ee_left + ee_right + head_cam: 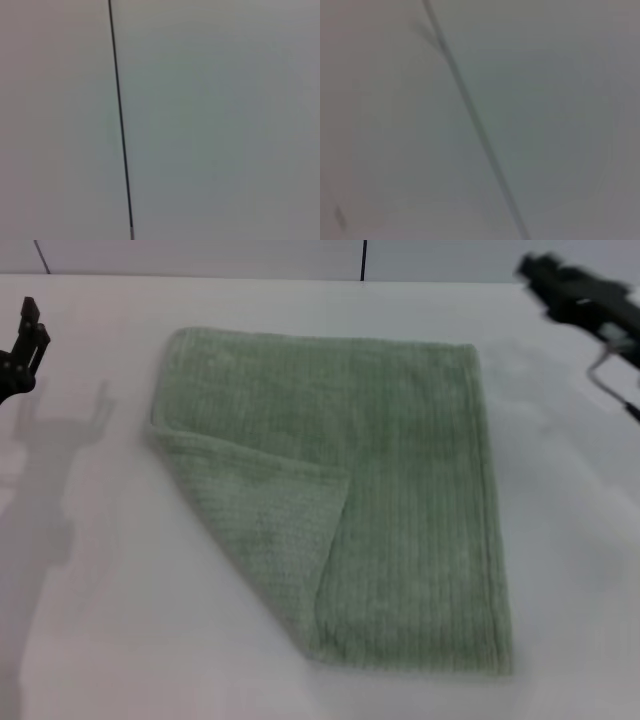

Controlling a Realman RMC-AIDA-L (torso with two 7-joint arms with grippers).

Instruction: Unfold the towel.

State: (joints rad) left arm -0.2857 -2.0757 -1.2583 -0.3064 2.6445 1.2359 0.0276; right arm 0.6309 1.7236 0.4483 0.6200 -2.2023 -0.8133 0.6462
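**Green towel on the white desk, one corner folded over**

The towel [400, 480] lies flat in the middle of the desk [570, 540], well apart from both arms. It is a pale sage-green terry cloth with fine ribbed lines running from far to near and a narrow hemmed border along its edges. Its far edge and right edge are straight, and the right side reaches down toward the near edge of the desk. The near-left corner is folded over onto the top of the cloth, forming a triangular flap [265, 530] whose tip points toward the towel's middle. The flap's exposed side looks slightly paler, with the same ribbing set at an angle to the lines beneath it. The fold gives the towel a slanted left edge from the far left down to the near middle.

The desk is smooth, matt and white. Behind it stands a pale wall with a thin dark vertical seam [363, 260]; both wrist views show only a pale surface crossed by a dark line.

The left end effector [28, 335] sits at the far left, above the desk, casting a soft shadow [60, 460]; its two dark fingers stand apart, released and grasping nothing. The right end effector [580, 295] is at the far right, raised; it is half open, grasping nothing; whether it is closing cannot be told.
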